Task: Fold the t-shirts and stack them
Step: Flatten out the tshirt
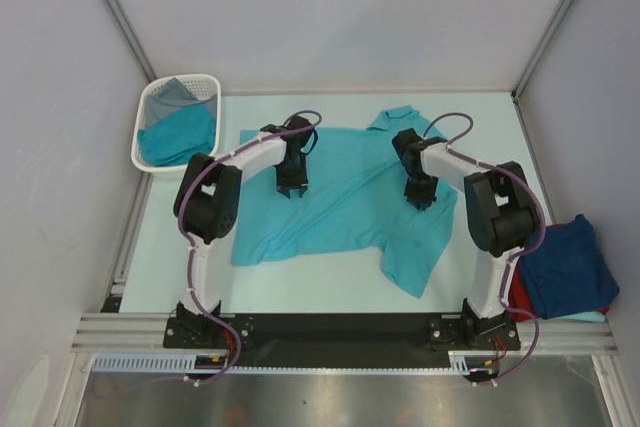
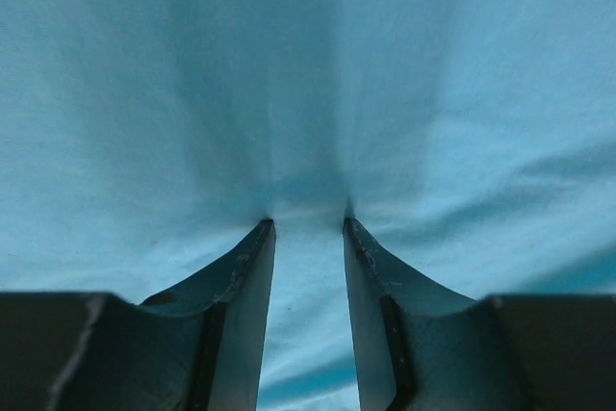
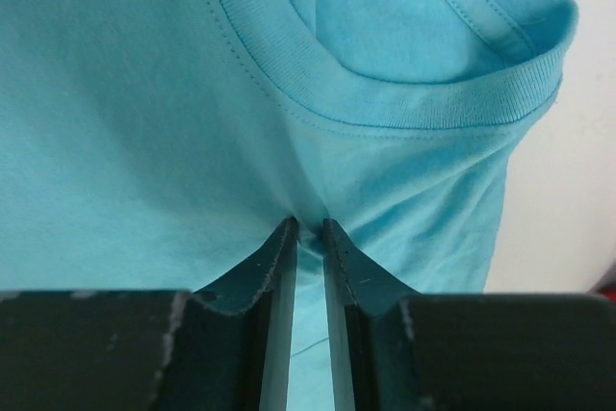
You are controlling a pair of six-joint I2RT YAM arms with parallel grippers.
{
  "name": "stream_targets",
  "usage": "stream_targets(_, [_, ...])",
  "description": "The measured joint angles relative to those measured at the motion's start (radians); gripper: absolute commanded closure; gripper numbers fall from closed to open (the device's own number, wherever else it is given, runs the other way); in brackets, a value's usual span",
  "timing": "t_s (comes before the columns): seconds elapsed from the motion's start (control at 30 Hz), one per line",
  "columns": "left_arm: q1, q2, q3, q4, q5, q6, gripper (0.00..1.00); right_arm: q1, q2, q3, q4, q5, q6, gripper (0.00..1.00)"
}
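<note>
From overhead: basket [image 1: 188, 78], navy t-shirt [image 1: 565, 267]; right wrist alone: teal t-shirt [image 3: 125, 113] collar ribbing [image 3: 279, 64].

Teal t-shirt [image 1: 340, 202] spread rumpled across mid worktop [image 1: 330, 282], ribbed collar [image 3: 366, 93] toward far right, navy t-shirt [image 1: 565, 267] folded atop red t-shirt [image 1: 520, 302] at right edge, second teal t-shirt [image 1: 180, 137] and grey t-shirt [image 1: 178, 92] bunched in basket [image 1: 140, 147]

2 black-and-white arms [image 1: 197, 259] — purple cables [image 1: 309, 115]
</note>
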Motion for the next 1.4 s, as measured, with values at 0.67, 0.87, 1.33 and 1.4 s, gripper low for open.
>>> stream_targets(0.67, [0.055,0.094,0.143,-0.127,0.077,0.0,0.62,-0.03,-0.066,-0.065,-0.1,0.001,0.0,0.8])
stream_targets(0.87, [0.064,0.123,0.189,-0.164,0.086,0.0,0.62,-0.033,-0.105,-0.063,-0.112,0.001,0.0,0.82])
stream_targets(1.33, [0.073,0.13,0.199,-0.173,0.101,-0.001,0.63,0.055,-0.046,0.146,-0.006,-0.045,-0.007,0.82])
stream_targets(1.4, [0.073,0.129,0.197,-0.172,0.101,0.0,0.63,0.067,-0.006,0.14,-0.002,-0.052,-0.011,0.83])
